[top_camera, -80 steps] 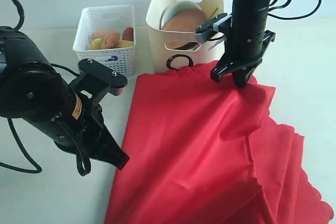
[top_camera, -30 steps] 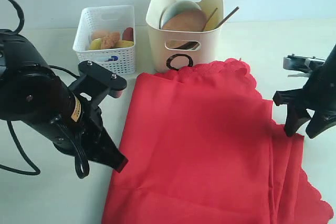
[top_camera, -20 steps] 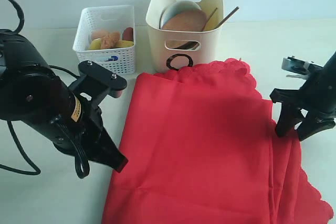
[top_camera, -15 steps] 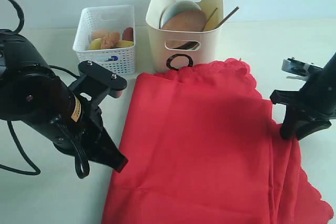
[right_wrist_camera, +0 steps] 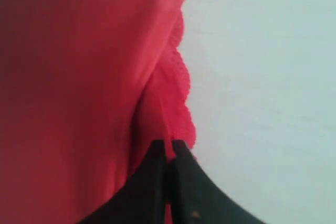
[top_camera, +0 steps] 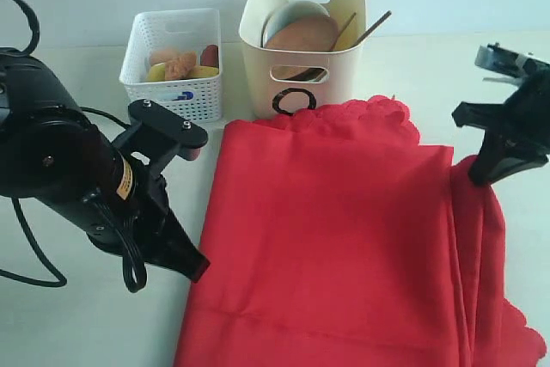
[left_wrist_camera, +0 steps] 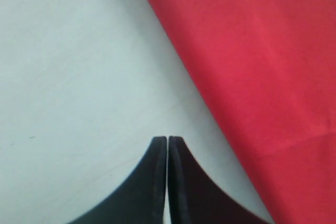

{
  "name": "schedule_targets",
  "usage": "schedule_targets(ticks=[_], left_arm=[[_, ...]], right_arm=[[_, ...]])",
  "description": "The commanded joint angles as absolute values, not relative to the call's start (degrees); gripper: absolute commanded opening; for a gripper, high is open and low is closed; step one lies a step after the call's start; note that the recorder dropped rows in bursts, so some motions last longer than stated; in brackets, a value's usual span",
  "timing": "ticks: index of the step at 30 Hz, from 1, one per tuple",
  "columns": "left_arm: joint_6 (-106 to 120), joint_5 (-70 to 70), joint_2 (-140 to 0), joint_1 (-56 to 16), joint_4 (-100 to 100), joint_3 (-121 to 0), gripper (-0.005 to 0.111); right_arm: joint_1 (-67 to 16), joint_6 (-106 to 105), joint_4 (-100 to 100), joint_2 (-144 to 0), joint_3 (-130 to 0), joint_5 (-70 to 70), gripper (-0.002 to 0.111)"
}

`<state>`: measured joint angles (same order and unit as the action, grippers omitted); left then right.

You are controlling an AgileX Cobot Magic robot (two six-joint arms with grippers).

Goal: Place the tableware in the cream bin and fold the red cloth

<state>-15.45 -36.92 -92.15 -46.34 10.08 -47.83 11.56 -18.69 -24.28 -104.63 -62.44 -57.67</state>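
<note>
The red cloth [top_camera: 344, 247] lies spread on the table in front of the cream bin [top_camera: 301, 40], folded over along its right side. My right gripper [top_camera: 481, 180] is shut on the red cloth's scalloped right edge [right_wrist_camera: 176, 103], which it holds lifted a little off the table. In the cream bin stand the pale bowl [top_camera: 292, 13], the brown wooden plate [top_camera: 301, 39] and the chopsticks [top_camera: 371, 27]. Off the cloth's left edge [left_wrist_camera: 252, 66], my left gripper [left_wrist_camera: 167, 139] is shut with nothing in it, low over bare table.
A white perforated basket [top_camera: 172, 58] with food stands left of the cream bin. The bulky left arm [top_camera: 69, 178] fills the left foreground. Bare table [top_camera: 498, 75] lies to the right of the bin and behind the right gripper.
My right gripper came down onto the cloth's right edge, shut on it and rose with it, pulling the edge up. The left arm stayed still.
</note>
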Motion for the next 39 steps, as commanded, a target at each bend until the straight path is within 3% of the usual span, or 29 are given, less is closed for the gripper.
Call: schedule_targets(ticks=[1,17,28,31,36,39], left_arm=[[-15.2,-36.2,-91.6,-46.3,9.8,-47.7,0.003],[-15.3,-36.4,-91.6,-46.3,9.7,-47.7,0.003],[-15.2,-36.2,-91.6,-46.3,9.7,-47.5,0.003],[-15.2,-36.0,-91.6,-46.3,9.7,-47.5,0.003],[-15.2,-36.0,-91.6,-46.3,9.7,-47.5,0.003],[-15.2,-34.6,-91.7,-46.3,9.8,-47.5,0.003]], right_arm=[[11.7,-19.9,-29.0,-101.5,-65.5,-58.5,0.0],[11.2,-24.0,-41.4,-103.3,-80.6,-59.7,0.0],[7.1,-23.2,-37.5,-112.5,-82.9,-50.6,0.001],[6.9,-19.4,-32.6,-113.5,-82.9,-48.9,0.014],[6.9,-16.6,-27.9,-113.2,-82.9,-49.8,0.052],[7.3,-19.6,-25.5,-110.9,-83.9,-52.2,0.061]])
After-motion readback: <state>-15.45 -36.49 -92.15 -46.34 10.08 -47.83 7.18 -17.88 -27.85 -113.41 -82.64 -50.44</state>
